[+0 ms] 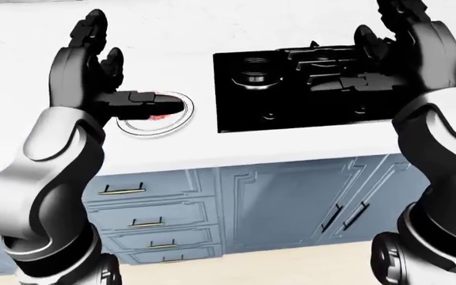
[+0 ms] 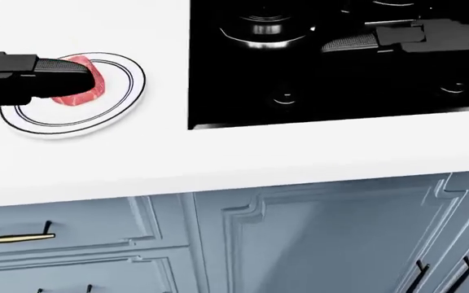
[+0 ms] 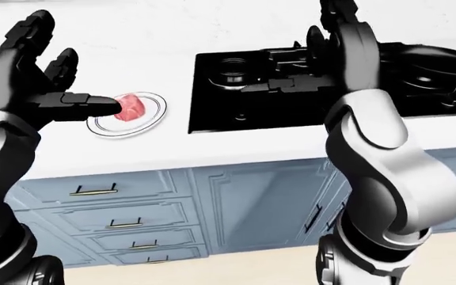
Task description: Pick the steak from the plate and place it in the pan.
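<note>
The steak (image 2: 78, 85), judged soft, slick and light, is seen on the plate (image 2: 112, 110) on the white table (image 2: 218, 159), partly covered by the spread-fingered, empty left hand (image 3: 34, 77), and is best gripped across its thick sides.

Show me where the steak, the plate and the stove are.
steak (image 2: 86, 90), head view, on its pink right end beside the finger.
plate (image 2: 125, 101), head view, on its bare right rim.
stove (image 2: 340, 79), head view, on its black top.
</note>
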### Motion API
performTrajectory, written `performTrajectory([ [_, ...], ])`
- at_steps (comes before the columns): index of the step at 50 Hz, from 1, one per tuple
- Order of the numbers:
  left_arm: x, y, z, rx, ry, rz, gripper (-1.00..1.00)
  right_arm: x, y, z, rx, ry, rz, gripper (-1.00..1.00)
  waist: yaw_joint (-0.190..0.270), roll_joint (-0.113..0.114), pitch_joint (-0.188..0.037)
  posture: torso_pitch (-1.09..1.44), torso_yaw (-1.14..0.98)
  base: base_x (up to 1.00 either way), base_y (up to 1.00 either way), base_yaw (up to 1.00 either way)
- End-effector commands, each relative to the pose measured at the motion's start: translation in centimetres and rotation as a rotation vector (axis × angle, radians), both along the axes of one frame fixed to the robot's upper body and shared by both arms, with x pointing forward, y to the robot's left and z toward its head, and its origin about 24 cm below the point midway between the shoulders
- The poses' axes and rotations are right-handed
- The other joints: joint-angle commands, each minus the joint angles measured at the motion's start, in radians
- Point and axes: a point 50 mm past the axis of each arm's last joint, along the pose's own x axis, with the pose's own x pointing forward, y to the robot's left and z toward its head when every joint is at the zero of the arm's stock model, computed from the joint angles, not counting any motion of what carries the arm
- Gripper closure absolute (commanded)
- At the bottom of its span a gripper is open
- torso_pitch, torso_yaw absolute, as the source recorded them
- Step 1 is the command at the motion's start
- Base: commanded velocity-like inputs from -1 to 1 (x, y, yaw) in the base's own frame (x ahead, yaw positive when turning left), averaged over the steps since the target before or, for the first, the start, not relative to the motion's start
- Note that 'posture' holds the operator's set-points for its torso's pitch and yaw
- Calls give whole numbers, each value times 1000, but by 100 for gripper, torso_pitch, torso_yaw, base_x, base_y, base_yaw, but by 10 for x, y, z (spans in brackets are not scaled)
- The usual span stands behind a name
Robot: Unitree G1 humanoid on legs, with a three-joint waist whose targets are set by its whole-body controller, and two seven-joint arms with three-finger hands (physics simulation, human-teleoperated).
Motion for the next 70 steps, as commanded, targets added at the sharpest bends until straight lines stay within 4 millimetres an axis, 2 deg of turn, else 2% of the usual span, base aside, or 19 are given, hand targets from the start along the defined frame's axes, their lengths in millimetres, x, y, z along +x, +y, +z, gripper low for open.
performTrajectory([
  [1, -8, 5, 17, -1, -101, 32, -100, -7, 3, 14, -3, -95, 21, -100, 5, -2, -17, 0, 0, 0, 27, 0],
  [5, -7, 5, 16, -1, -100, 33, -100, -8, 3, 14, -3, -96, 20, -100, 0, 56, -11, 0, 0, 0, 27, 0],
  [7, -7, 5, 16, -1, -101, 33, -100, -7, 3, 14, -1, -96, 20, -100, -2, 139, -32, 0, 0, 0, 26, 0],
  [8, -7, 5, 16, -1, -100, 33, -100, -7, 2, 14, 0, -96, 19, -100, 1, 83, -23, 0, 0, 0, 22, 0],
  [10, -7, 5, 16, -1, -99, 33, -100, -7, 2, 14, 2, -93, 16, -100, 5, 97, -25, 0, 0, 1, 9, 0],
  [19, -7, 4, 15, 0, -98, 32, -100, -7, 2, 13, 4, -93, 17, -100, 7, 37, -15, 0, 0, 4, 6, 0],
  [23, -7, 4, 15, 0, -97, 32, -100, -6, 1, 13, 4, -93, 18, -100, 12, -6, -12, 0, 0, 5, 6, 0],
  [25, -7, 4, 15, 0, -98, 32, -100, -7, 1, 13, 5, -93, 18, -100, 15, -54, -24, 0, 0, 5, 1, 0],
  [26, -7, 4, 15, 0, -98, 32, -100, -7, 1, 13, 5, -93, 17, -100, 10, -17, -13, 0, 0, 8, 0, 0],
  [29, -7, 4, 15, 0, -98, 32, -100, -7, 2, 13, 4, -93, 18, -100, 12, -23, -13, 0, 0, 9, 0, 0],
  [35, -6, 4, 15, 1, -98, 33, -100, -6, 2, 12, 2, -93, 19, -100, 9, 28, 4, 0, 0, 10, 0, 0],
  [38, -7, 4, 16, 1, -99, 32, -100, -6, 2, 13, 2, -93, 19, -100, -1, 102, -13, 0, 0, 10, 0, 0],
  [47, -7, 4, 15, 1, -99, 32, -100, -7, 2, 13, 3, -93, 17, -100, 10, 41, -3, 0, 0, 10, 0, 0],
  [49, -7, 4, 16, 1, -99, 32, -100, -6, 2, 12, 4, -91, 16, -100, 14, 14, 0, 0, 0, 13, 0, 0],
  [51, -7, 4, 15, 1, -98, 32, -100, -6, 2, 12, 4, -92, 17, -100, 19, -39, -10, 0, 0, 13, 0, 0],
  [52, -7, 4, 15, 1, -99, 31, -100, -6, 2, 12, 4, -92, 17, -100, 25, -43, -20, 0, 0, 13, 0, 0],
  [60, -7, 4, 15, 1, -98, 31, -100, -4, 1, 11, -2, -82, 4, -100, 5, 5, 16, 0, 0, 9, 0, 0],
  [63, -6, 4, 15, 1, -97, 31, -100, -2, 0, 10, -7, -73, -6, -100, -8, 61, 3, 0, 0, 0, 0, 0],
  [70, -5, 4, 14, 1, -97, 30, -100, -3, -1, 11, -9, -90, -19, -100, 2, 22, -4, 0, 0, 0, 0, 0],
])
